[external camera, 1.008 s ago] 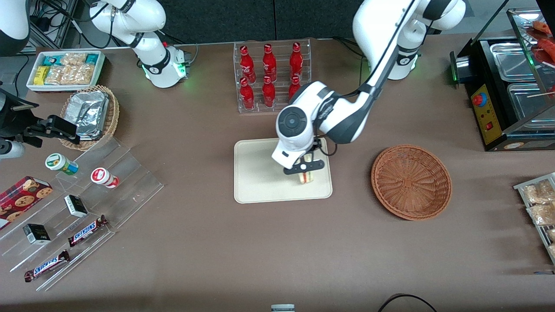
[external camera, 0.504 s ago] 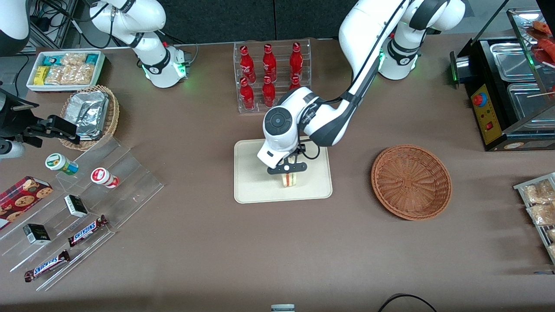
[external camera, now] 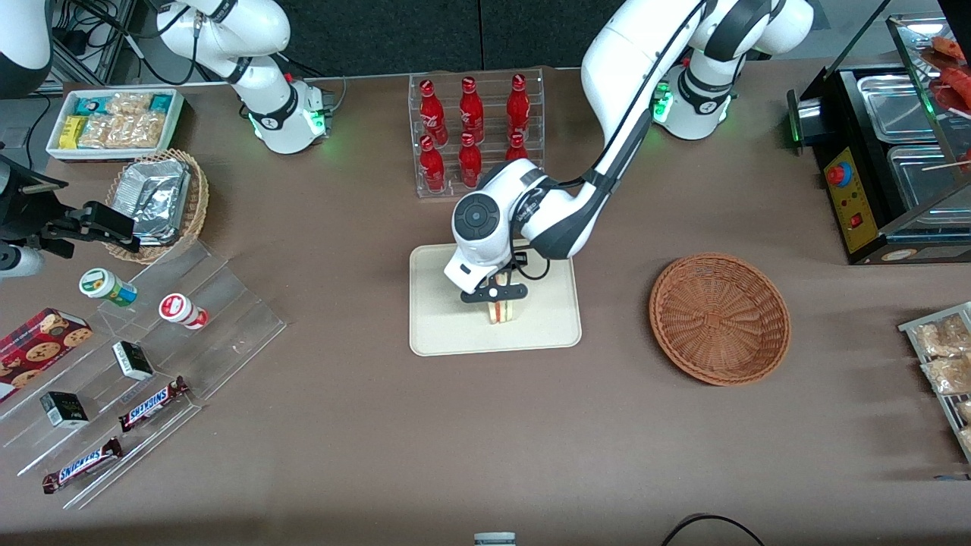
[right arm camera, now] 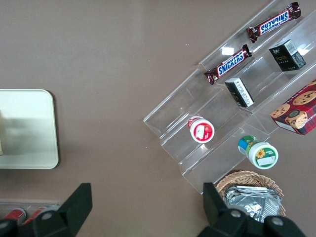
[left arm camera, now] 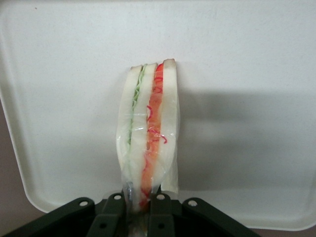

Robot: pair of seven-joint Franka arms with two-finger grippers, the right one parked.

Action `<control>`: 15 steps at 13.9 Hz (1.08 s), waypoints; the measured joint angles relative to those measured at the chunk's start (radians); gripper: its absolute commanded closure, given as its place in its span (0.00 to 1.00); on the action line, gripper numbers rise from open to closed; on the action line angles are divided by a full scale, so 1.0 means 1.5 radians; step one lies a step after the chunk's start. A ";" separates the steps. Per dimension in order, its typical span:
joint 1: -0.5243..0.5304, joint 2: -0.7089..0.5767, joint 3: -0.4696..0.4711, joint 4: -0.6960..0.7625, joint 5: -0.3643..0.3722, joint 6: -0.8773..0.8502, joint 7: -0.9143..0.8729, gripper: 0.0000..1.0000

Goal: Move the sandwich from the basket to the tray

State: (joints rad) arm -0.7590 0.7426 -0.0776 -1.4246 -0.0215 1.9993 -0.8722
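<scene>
A clear rack [external camera: 476, 136] holding red bottles [external camera: 470, 98] is standing on the brown counter [external camera: 425, 440], and other things are sitting toward the ends of the counter from that rack. Toward the parked arm's end, a white bin of snack packets [external camera: 114, 121], a tan wicker basket of foil packets [external camera: 159, 203] and a clear stepped stand [external camera: 163, 356] are lying, the stand carrying two Snickers bars [external camera: 152, 402], two small cups [external camera: 182, 311] and dark boxes [external camera: 133, 360]. Toward the working arm's end, a black appliance with metal pans [external camera: 880, 167] is standing.
</scene>
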 measured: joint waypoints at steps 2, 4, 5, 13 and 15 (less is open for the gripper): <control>-0.003 0.006 -0.001 0.000 0.000 0.000 0.000 0.00; -0.006 0.007 -0.001 0.002 0.000 0.001 0.000 0.00; -0.007 0.007 0.000 0.004 0.000 0.001 -0.001 0.00; 0.065 -0.108 0.017 0.035 -0.001 -0.144 -0.042 0.00; 0.111 -0.162 0.018 0.035 -0.013 -0.203 -0.042 0.00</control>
State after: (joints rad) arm -0.5921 0.4989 -0.0509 -1.3717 -0.0413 1.6953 -0.9349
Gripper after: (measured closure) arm 0.000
